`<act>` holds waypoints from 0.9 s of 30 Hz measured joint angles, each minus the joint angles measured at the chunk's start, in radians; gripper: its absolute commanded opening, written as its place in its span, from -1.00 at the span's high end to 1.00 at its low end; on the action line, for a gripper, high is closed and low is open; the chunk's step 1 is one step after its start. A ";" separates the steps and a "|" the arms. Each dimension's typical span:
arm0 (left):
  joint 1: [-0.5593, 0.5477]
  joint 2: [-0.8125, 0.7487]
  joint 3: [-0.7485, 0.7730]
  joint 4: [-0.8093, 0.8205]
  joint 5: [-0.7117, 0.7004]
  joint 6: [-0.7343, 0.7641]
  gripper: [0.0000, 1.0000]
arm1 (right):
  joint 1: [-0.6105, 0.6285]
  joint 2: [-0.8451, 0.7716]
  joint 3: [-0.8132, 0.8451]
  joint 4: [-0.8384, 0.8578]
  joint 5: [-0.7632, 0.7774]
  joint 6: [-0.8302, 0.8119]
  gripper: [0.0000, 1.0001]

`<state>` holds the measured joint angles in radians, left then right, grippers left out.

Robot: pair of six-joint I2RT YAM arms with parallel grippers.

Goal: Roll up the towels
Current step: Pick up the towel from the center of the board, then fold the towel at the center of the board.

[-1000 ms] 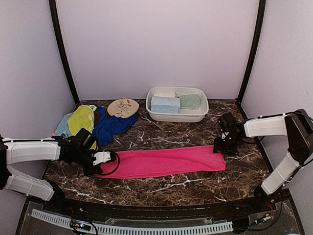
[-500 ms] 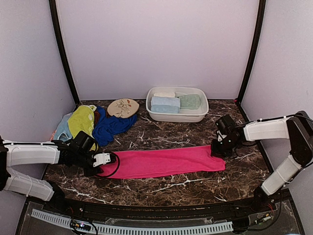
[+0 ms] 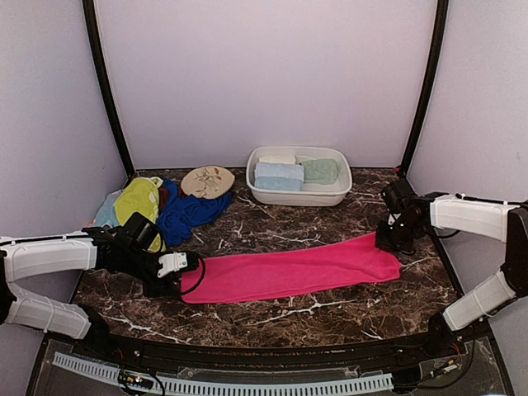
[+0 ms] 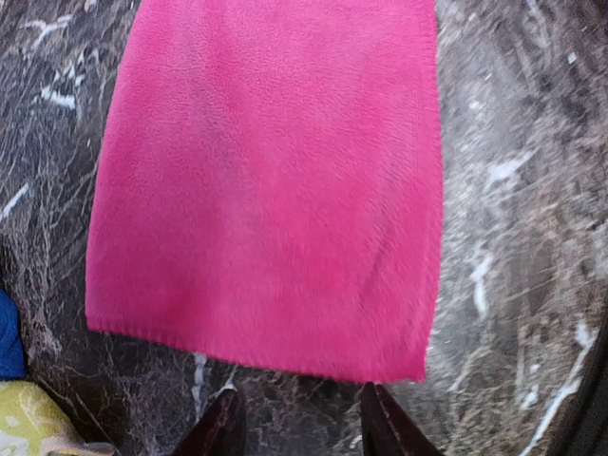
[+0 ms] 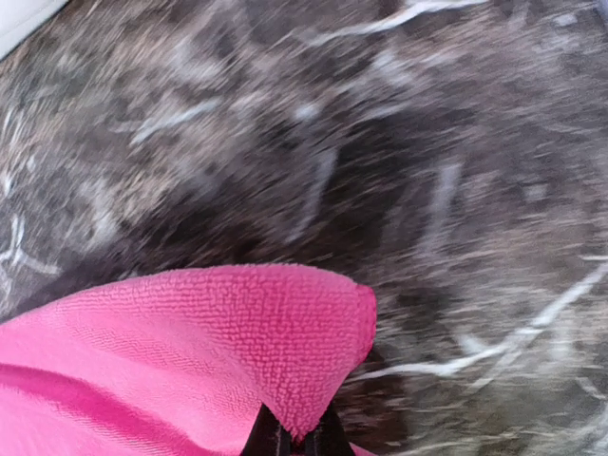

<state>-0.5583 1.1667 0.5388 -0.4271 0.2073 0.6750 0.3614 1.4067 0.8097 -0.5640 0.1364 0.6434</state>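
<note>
Top view: the pink towel [image 3: 289, 271] lies as one long folded strip across the middle of the counter [image 3: 280, 235], slightly slanted. Loose towels [image 3: 161, 208] sit heaped at far left beside an oval disc [image 3: 206, 181], and rolled ones [image 3: 280, 175] fill the basin [image 3: 337, 196]. We judge the main risk to be a slipping or crooked start. Only the strip's far right corner is caught, so a pull could free it or skew the strip. Nothing pins the left end either, so the whole cloth could slide on the smooth stone. The right arm [image 3: 470, 214] reaches to that corner, and the left arm [image 3: 49, 256] lies low at the strip's left end. Left wrist view: left jaws part-way apart and empty, their tips just short of the towel's hem and not touching it. Right wrist view, blurred: right jaws clenched on a small fold of the towel's corner, which stands lifted off the counter.
</note>
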 measured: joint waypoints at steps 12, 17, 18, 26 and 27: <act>0.000 -0.055 0.130 -0.146 0.208 -0.056 0.13 | -0.083 -0.071 0.160 -0.203 0.186 -0.074 1.00; 0.004 -0.061 0.123 -0.137 0.134 -0.054 0.13 | 0.024 -0.085 0.207 -0.200 0.019 -0.045 1.00; 0.007 -0.065 0.117 -0.132 0.121 -0.051 0.13 | 0.058 -0.081 0.227 -0.200 -0.013 -0.036 1.00; 0.051 -0.053 0.110 -0.119 0.058 -0.034 0.14 | 0.277 0.027 0.362 -0.146 -0.169 0.052 1.00; 0.056 -0.048 0.110 -0.119 0.053 -0.031 0.14 | 0.300 0.053 0.371 -0.137 -0.178 0.063 1.00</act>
<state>-0.5018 1.1187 0.6487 -0.5461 0.2600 0.6437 0.6613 1.4597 1.1805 -0.7013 -0.0418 0.7067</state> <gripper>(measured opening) 0.430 0.016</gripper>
